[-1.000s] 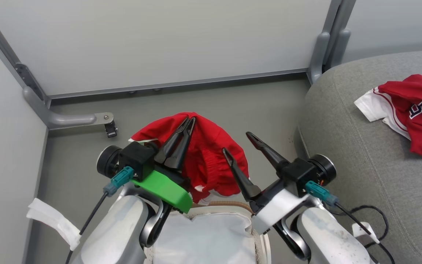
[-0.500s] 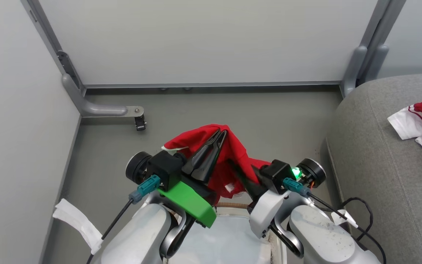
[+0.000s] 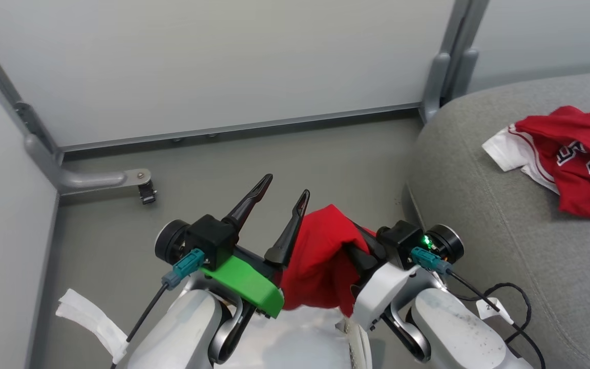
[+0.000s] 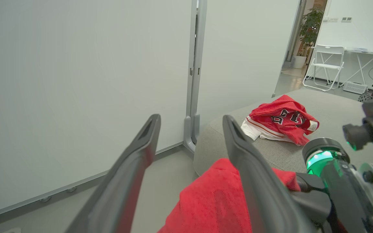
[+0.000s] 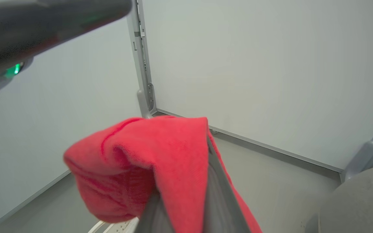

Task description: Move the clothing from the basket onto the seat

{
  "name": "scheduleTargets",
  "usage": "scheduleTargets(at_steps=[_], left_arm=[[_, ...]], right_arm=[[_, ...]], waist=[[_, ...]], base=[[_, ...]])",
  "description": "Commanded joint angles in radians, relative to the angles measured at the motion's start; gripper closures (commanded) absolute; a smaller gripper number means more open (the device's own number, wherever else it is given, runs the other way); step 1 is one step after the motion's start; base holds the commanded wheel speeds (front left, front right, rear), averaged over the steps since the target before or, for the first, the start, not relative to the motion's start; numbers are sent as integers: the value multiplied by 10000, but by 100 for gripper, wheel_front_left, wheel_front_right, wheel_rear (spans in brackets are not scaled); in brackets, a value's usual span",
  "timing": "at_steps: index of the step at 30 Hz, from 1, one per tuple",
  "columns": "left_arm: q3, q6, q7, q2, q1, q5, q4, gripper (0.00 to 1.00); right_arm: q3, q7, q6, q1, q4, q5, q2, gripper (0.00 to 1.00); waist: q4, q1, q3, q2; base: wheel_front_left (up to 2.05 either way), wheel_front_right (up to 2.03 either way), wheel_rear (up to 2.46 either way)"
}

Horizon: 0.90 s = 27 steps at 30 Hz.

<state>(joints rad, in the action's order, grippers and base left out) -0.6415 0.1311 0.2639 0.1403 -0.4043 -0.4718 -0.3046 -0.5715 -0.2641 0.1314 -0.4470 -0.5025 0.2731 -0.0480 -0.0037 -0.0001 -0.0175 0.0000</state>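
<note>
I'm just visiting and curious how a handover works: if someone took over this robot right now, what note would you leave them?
Left gripper: open, empty, beside the plain red garment.
Right gripper: shut on the plain red garment, held up above the basket.
Done: the jersey lies on the seat.
Left to do: carry the plain red garment over to the seat and release it there.

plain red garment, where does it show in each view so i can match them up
Head view: plain red garment lower centre, right of the open left gripper.
Left wrist view: plain red garment bottom centre, behind the right-hand finger.
Right wrist view: plain red garment lower centre, draped over the jaws.
Shared landmark: grey seat, at the right in every view.
</note>
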Motion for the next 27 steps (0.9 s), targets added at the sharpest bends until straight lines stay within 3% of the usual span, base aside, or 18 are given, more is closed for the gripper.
scheduleTargets(at_steps=[1, 8, 14, 21, 27], left_arm=[[85, -8, 2, 34, 132, 137, -1, 0], [206, -6, 2, 189, 260, 265, 87, 0], [337, -8, 2, 352, 358, 241, 214, 0], [59, -6, 2, 771, 272, 181, 283, 0], [-143, -8, 1, 1180, 275, 58, 372, 0]], right_arm=[[134, -4, -14, 197, 98, -26, -49, 100], [1029, -4, -14, 661, 657, -558, -36, 100], [1944, -4, -14, 432, 954, -1447, -32, 100], [3671, -5, -14, -1120, 1295, -3047, -313, 100], [5338, 106, -14, -2988, 1500, -4303, -1385, 100]], waist=[[-1923, 1, -638, 0], [-3751, 1, -1151, 0], [-4683, 1, -1621, 0], [-4737, 1, -2282, 0], [-4276, 1, -2858, 0]], base=[[0, 0, 0], [0, 0, 0], [0, 0, 0], [0, 0, 0], [0, 0, 0]])
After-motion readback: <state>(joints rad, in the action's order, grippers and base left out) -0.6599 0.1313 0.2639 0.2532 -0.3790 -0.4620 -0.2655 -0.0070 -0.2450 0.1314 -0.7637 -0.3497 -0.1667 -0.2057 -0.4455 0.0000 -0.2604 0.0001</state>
